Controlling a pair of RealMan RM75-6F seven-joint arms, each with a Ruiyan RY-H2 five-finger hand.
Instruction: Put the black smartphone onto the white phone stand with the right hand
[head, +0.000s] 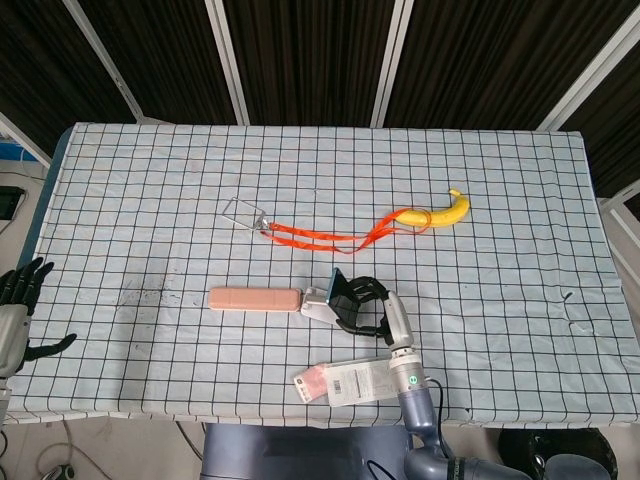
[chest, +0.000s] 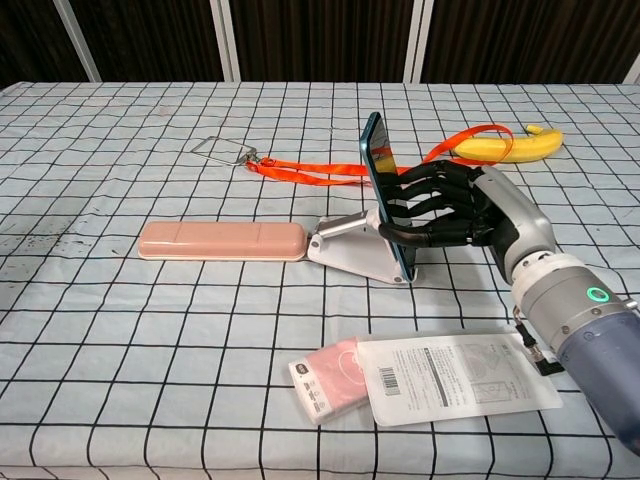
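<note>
The black smartphone (chest: 383, 185) is shown near-upright on the white phone stand (chest: 352, 247), gripped by the right hand (chest: 462, 205), fingers (chest: 418, 196) curled against its back; the pink case (chest: 220, 241) touches the stand's left edge; the left hand (head: 20, 300), fingers spread, is held off the table (head: 150, 180) edge.

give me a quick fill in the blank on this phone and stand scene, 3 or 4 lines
1. The smartphone is held by the robot's ____ hand.
2. The phone's lower edge sits on the ____ phone stand.
3. Beside the stand, toward the robot's left, lies a long ____ case.
4. The orange lanyard runs toward the yellow ____ at the far side.

Missing words: right; white; pink; banana
</note>
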